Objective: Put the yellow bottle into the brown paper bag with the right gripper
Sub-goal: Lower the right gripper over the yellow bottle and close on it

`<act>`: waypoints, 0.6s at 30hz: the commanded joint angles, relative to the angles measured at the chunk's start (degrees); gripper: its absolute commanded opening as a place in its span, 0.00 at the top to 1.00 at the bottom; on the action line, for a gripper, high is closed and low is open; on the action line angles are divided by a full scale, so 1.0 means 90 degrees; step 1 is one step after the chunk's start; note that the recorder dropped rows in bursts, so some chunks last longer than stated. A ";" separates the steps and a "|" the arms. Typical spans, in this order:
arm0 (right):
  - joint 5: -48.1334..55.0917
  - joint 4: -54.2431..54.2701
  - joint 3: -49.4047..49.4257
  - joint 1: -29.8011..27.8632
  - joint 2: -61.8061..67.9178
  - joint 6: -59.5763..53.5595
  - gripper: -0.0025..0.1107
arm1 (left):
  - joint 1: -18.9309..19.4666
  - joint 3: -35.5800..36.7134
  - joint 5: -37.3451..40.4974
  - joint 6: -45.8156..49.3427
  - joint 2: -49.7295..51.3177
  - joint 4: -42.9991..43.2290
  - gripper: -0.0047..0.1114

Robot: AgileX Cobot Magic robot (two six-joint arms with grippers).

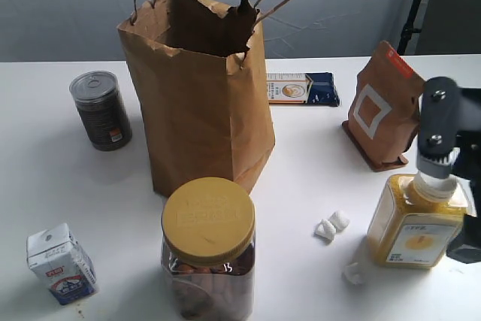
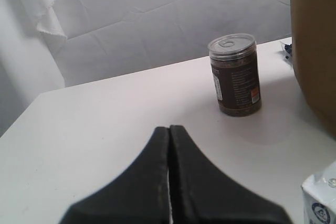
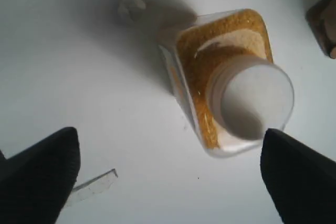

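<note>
The yellow bottle (image 1: 413,227) stands upright on the bench (image 1: 316,178), at about four o'clock from the brown paper bag (image 1: 199,110) and well apart from it; the right gripper (image 3: 168,174) hangs over its white cap, jaws wide apart, seemingly touching nothing; the left gripper (image 2: 169,150) has its jaws pressed together; a dark can (image 1: 101,110) stands at the bag's nine o'clock.

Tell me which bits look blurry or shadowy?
Right wrist view: the yellow bottle looks blurry, the right gripper's fingertips sharper, with a soft shadow on the table. Left wrist view: the left gripper is blurry up close, the can sharp. Exterior view: even light.
</note>
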 commanded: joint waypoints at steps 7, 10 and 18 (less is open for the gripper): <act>-0.0923 -0.0107 -0.0040 0.0032 0.1580 -0.0519 0.26 | 0.0001 0.0030 -0.0023 -0.0045 -0.0014 -0.0003 0.96; -0.1028 -0.0120 -0.0040 0.0016 0.1791 -0.0519 0.30 | 0.0001 0.0030 -0.0023 -0.0045 -0.0014 -0.0003 0.96; -0.1005 -0.0120 -0.0040 0.0016 0.1977 0.0121 0.83 | 0.0001 0.0030 -0.0023 -0.0045 -0.0014 -0.0003 0.96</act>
